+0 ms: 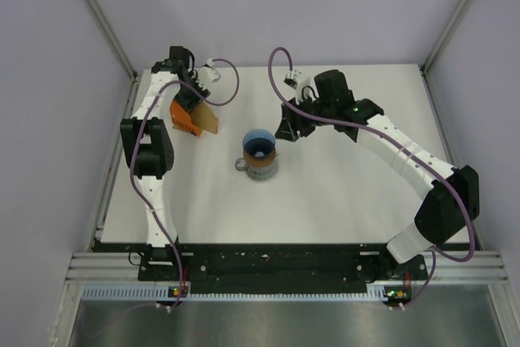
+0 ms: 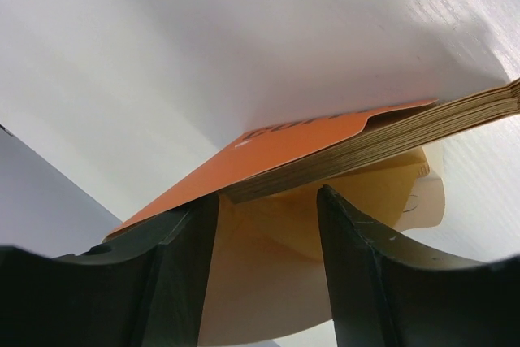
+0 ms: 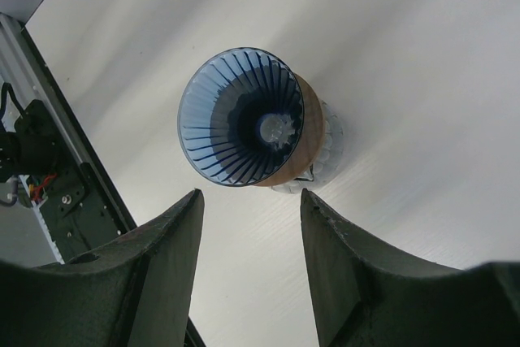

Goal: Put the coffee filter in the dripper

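Step in hand: pulling one coffee filter (image 2: 264, 274) out of the orange packet (image 2: 276, 148) at the far left of the tabletop (image 1: 341, 201). My left jaws stand apart with the loose filter's edge in the gap, under the packet flap and the stack of tan papers (image 2: 406, 132). They are not pinched on it yet. My right jaws are also released and hold nothing. They hang above the dripper (image 3: 240, 115), well apart from the packet.

To do it well, I judge: close the left jaws on that single loose sheet only, low on its edge and clear of the stack, or several papers will come along. Pull out sideways and slowly so the packet doesn't drag. Keep the right jaws ready to steady the dripper.

The filter is thin, light tan and fan-shaped, curved at its rim, and it sticks out beside the packet. It looks floppy, so a light grip will likely do.

The dripper is blue and ribbed inside, nothing in it. It sits upright on a brown ring (image 3: 305, 144) over the mug (image 3: 325, 144), mid-tabletop.
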